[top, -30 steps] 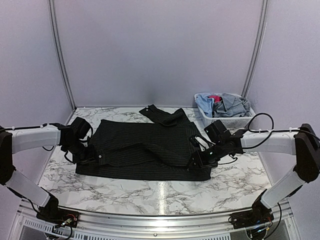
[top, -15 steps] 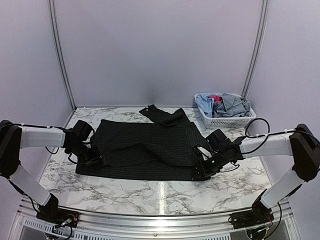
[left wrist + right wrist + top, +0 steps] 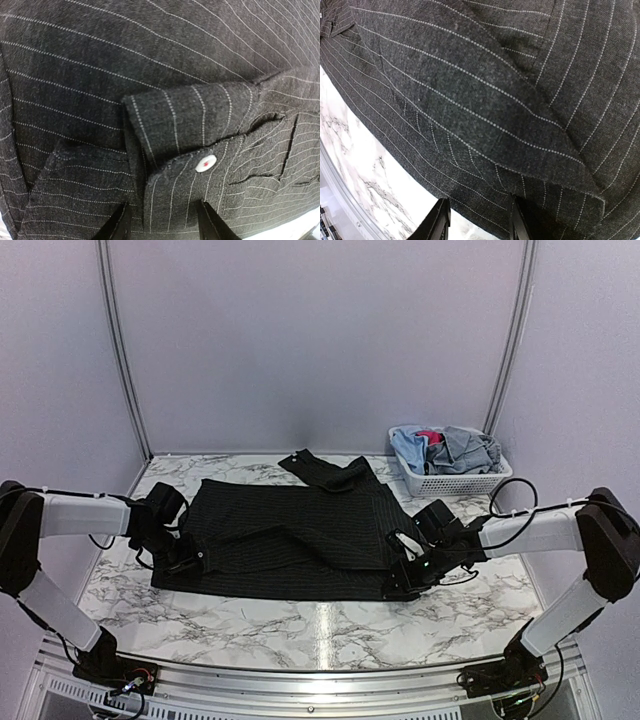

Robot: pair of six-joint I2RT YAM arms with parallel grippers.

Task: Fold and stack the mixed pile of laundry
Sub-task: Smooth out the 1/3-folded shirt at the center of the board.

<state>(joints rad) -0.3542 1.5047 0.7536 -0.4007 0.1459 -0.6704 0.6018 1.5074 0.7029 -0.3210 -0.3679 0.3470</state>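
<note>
A large black pinstriped button shirt (image 3: 290, 530) lies spread flat across the middle of the white marble-patterned table (image 3: 300, 625), with 1 sleeve crossed over its body and the other folded out toward the back. The 2 arms come in low from either side, so each can work 1 end of the near hem at the same moment.

The left gripper (image 3: 188, 562) sits at the shirt's left near corner. Its wrist camera shows its fingertips (image 3: 118, 226) standing partly apart, astride a turned-back cuff (image 3: 190, 120) with a white button stitched in red (image 3: 206, 163). The cuff lies loose between them and I see nothing clamped.

The right gripper (image 3: 405, 580) rests on the right near corner, its jaws likewise half open. They straddle the hem where the cloth meets bare marble and press down rather than pinch.

I judge the left is lined up to take hold of the cuff and shift it back, while the right stays at the near corner.

The other garments wait at the back right, heaped in a white plastic lattice basket (image 3: 455, 485) well apart from the shirt. They are a light blue piece (image 3: 408, 448), a grey-blue piece (image 3: 468, 450) and a bright pink-red piece (image 3: 430, 436) poking up between them. The task looks early, with no folded stack on the table.
</note>
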